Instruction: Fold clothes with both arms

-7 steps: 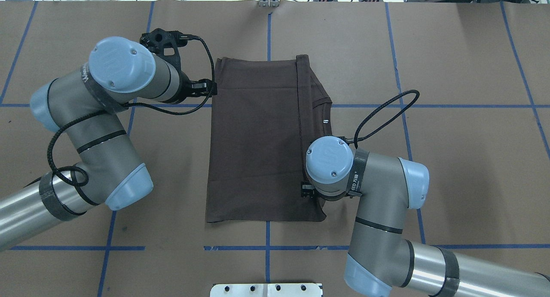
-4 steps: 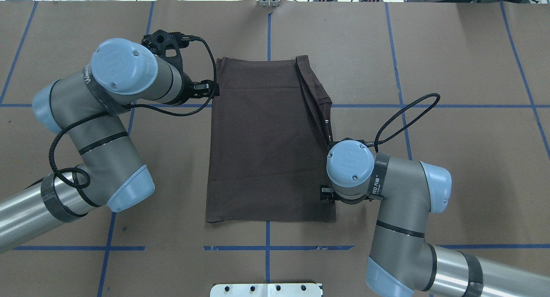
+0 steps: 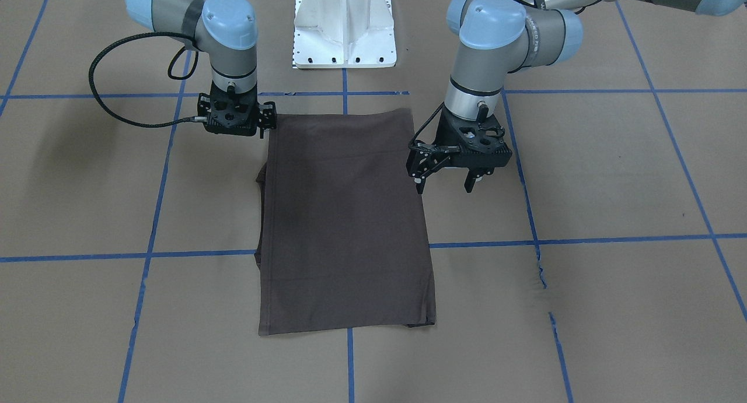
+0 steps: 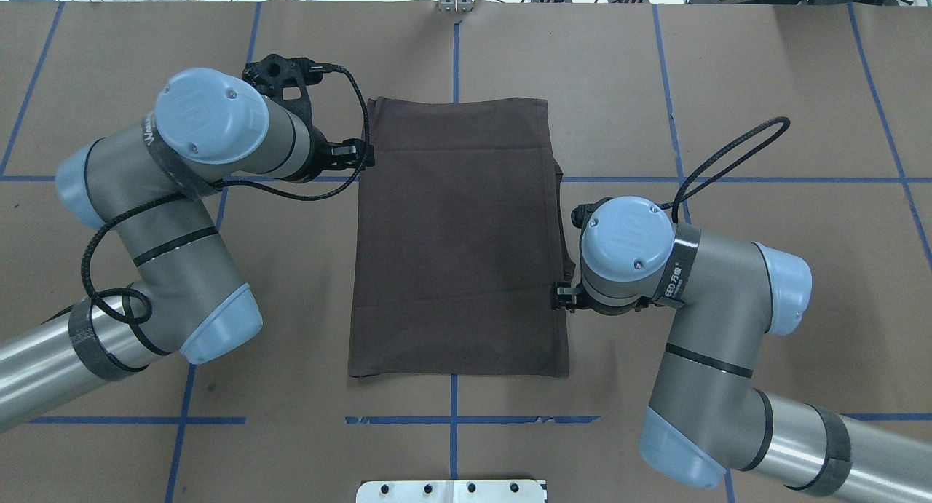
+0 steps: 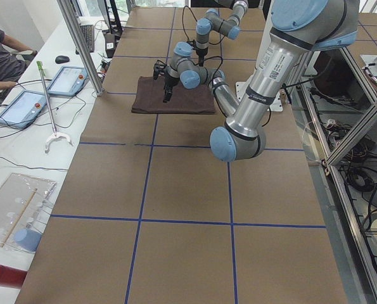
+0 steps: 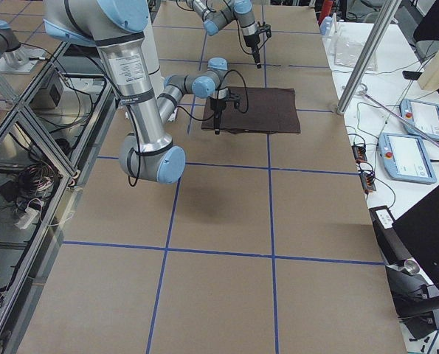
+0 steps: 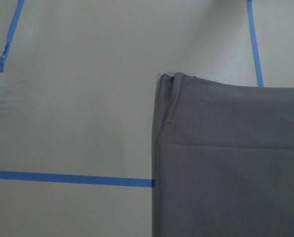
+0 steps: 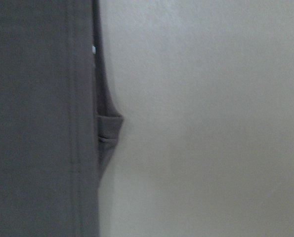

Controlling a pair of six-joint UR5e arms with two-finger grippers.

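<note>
The dark brown-grey cotton T-shirt (image 4: 459, 241) is lying flat on the brown paper-covered table with blue tape lines (image 4: 764, 124), folded into a long rectangle and sitting between the two end effectors. The black two-finger left gripper (image 3: 443, 187) is hovering just outboard of one long edge with its jaws spread wide and nothing between them. The shirt's far corner (image 7: 169, 81) is showing below and just inboard of it. The black right gripper (image 4: 559, 299) is standing close beside the opposite long edge, toward the near end, and it is fully parted (no cloth is rising into it, at least). What is worrying me is this: a ribbed scrap of an under-layer (image 8: 108, 129) is poking out past the edge on the right gripper's side, and the layers at the corner by the left gripper are bunching slightly. A pinch catching only the top layer would likely be peeling the fold open. With the grippers standing toward opposite ends of the rectangle, an uneven lift would probably be skewing it. The long axis is running past both grippers, from the robot's side toward the far side. The collar opening and the print are not showing, so I cannot say which way the neck is pointing.
</note>
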